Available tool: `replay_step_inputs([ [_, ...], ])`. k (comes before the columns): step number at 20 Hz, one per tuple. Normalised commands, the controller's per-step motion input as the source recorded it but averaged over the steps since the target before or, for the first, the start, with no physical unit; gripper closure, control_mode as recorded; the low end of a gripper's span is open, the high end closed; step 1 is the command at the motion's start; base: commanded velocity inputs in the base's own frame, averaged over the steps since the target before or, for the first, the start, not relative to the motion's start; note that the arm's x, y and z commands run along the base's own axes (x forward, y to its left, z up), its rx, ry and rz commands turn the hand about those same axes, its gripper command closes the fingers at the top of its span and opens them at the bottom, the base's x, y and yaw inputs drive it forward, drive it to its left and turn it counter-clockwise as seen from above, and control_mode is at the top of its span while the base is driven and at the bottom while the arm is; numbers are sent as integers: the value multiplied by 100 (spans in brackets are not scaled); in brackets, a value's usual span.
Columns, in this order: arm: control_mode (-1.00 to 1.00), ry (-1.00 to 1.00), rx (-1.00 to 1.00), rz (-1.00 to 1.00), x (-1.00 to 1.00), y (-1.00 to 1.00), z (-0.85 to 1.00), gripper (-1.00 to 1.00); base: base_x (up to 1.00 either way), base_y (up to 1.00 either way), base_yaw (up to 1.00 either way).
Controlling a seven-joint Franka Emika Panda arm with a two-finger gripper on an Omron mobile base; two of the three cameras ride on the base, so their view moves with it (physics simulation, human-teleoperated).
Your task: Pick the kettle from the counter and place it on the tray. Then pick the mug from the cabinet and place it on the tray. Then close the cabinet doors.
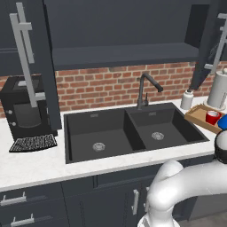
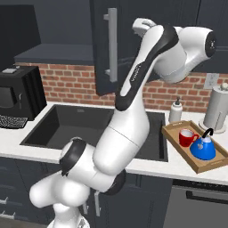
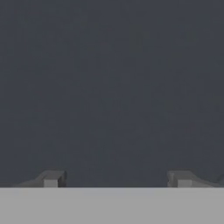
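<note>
The blue kettle (image 2: 203,149) (image 1: 223,122) and the red mug (image 2: 188,137) (image 1: 213,117) stand side by side in the wooden tray (image 2: 192,166) (image 1: 196,116) on the counter (image 2: 147,165), right of the sink. The cabinet (image 1: 124,55) above the sink stands open, one door (image 1: 44,66) swung out at the left and the other door (image 1: 207,48) (image 2: 111,44) at the right. My arm is raised high beside the right door. My gripper (image 3: 116,179) is open, its fingertips (image 3: 51,179) wide apart with nothing between them, facing a flat dark surface close up.
A black double sink (image 1: 128,133) with a dark faucet (image 1: 144,91) is set in the counter. A black coffee machine (image 1: 24,106) stands at the left. A soap bottle (image 2: 176,111) and a paper-towel roll (image 2: 218,109) stand behind the tray.
</note>
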Motion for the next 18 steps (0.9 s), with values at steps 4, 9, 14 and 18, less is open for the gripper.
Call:
replay_step_inputs([
  [4,-100,0,-3,-11,56,98,-7,-100,0,0,0],
  [9,-100,-12,0,-12,52,95,-13,-100,0,0,0],
  [14,-100,-17,0,-12,52,89,-7,-100,0,0,0],
  [18,-100,-15,-3,-14,59,85,-11,-100,0,0,0],
])
